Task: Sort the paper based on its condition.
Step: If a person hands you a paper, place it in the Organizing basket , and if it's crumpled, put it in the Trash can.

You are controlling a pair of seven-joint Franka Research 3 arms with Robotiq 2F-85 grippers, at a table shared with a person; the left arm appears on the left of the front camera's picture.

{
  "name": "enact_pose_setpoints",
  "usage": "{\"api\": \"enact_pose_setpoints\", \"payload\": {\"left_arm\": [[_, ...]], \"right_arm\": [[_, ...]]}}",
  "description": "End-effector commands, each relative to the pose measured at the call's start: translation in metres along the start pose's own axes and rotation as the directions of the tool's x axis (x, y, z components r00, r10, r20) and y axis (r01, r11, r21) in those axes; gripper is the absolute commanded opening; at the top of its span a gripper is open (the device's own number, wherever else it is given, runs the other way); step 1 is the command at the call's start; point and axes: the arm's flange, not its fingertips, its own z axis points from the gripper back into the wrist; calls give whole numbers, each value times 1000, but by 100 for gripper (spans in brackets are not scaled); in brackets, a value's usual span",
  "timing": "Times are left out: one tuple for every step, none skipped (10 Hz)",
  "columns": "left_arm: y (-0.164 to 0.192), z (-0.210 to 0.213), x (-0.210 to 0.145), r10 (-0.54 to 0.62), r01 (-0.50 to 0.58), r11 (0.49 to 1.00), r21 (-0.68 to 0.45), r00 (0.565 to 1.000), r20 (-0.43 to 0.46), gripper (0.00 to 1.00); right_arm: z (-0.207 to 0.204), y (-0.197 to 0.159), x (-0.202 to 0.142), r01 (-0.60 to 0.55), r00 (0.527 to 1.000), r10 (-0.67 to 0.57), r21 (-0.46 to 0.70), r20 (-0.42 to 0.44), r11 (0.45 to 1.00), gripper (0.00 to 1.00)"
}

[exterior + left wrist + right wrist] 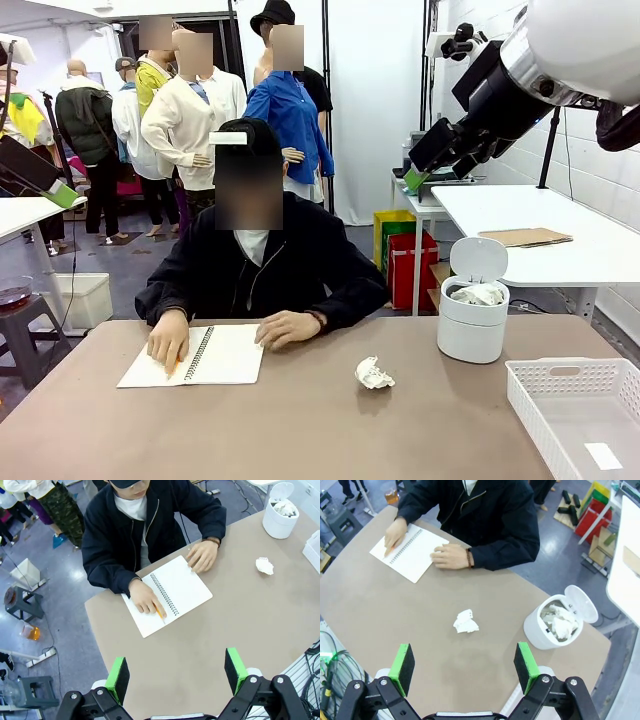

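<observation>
One crumpled white paper (373,374) lies on the brown table, right of centre; it is also seen as paper (264,565) and paper (465,621). More crumpled paper (560,622) sits inside the open white bin (472,330). My right gripper (464,661) hangs high above the table, open and holding nothing, with the loose lump below and just ahead of it. My left gripper (176,669) is also open and holds nothing, high over the near table edge, far from the lump. In the front view the right gripper (418,172) is raised at upper right.
A person sits at the far side with both hands on a spiral notebook (195,355), holding an orange pencil (159,614). A white slotted basket (580,410) stands at the near right corner. The bin (280,517) has its lid flipped up.
</observation>
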Motion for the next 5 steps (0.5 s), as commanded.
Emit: {"api": "enact_pose_setpoints", "payload": {"left_arm": [[0, 0, 0, 1, -1, 1000, 11, 1000, -3, 100], [0, 0, 0, 1, -1, 1000, 11, 1000, -3, 100], [0, 0, 0, 1, -1, 1000, 11, 1000, -3, 100], [0, 0, 0, 1, -1, 1000, 11, 1000, -3, 100], [0, 0, 0, 1, -1, 1000, 11, 1000, -3, 100]], "right_arm": [[-1, 0, 0, 1, 1000, -1, 1, -4, 1000, 100], [-1, 0, 0, 1, 1000, -1, 1, -4, 1000, 100], [-1, 0, 0, 1, 1000, -1, 1, -4, 1000, 100], [0, 0, 0, 0, 1000, 0, 0, 0, 1000, 100], [8, 4, 5, 16, 999, -14, 25, -53, 1000, 100]]}}
